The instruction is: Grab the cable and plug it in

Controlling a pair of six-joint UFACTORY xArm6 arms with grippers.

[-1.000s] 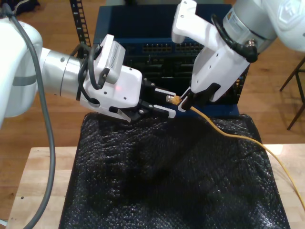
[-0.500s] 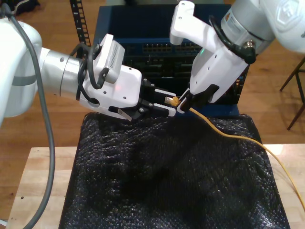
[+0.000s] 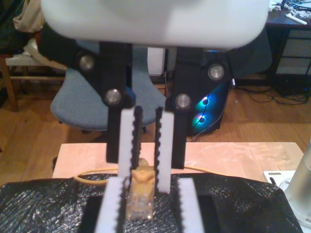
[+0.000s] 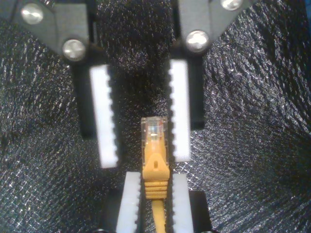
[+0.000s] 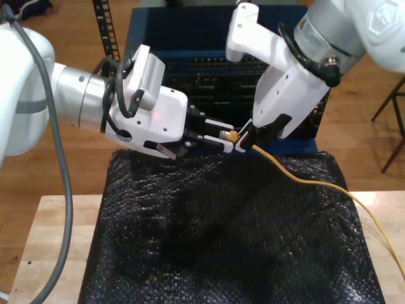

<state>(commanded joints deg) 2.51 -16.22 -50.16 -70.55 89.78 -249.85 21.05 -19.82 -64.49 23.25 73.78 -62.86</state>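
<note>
The yellow-orange cable (image 5: 304, 180) runs from the exterior view's right edge up to its clear clip connector (image 5: 226, 133), held above the black mat. My second gripper (image 5: 243, 140), on the arm at the exterior view's right, is shut on the boot (image 4: 154, 187) just behind the connector (image 4: 154, 133). My first gripper (image 5: 228, 136), on the arm at the exterior view's left, is open, with one pad on each side of the connector (image 3: 141, 201). One of its pads (image 4: 180, 111) lies close against the connector; the other (image 4: 104, 116) stands apart.
A black bubble-textured mat (image 5: 221, 240) covers the wooden table (image 5: 57, 234). Behind both grippers stands a blue network switch (image 5: 209, 63) with rows of ports. A chair (image 3: 82, 102) and a computer with blue lights (image 3: 204, 111) stand beyond the table.
My first gripper's fingers have drawn a little closer together around the connector. My second gripper still holds the cable in nearly the same place.
</note>
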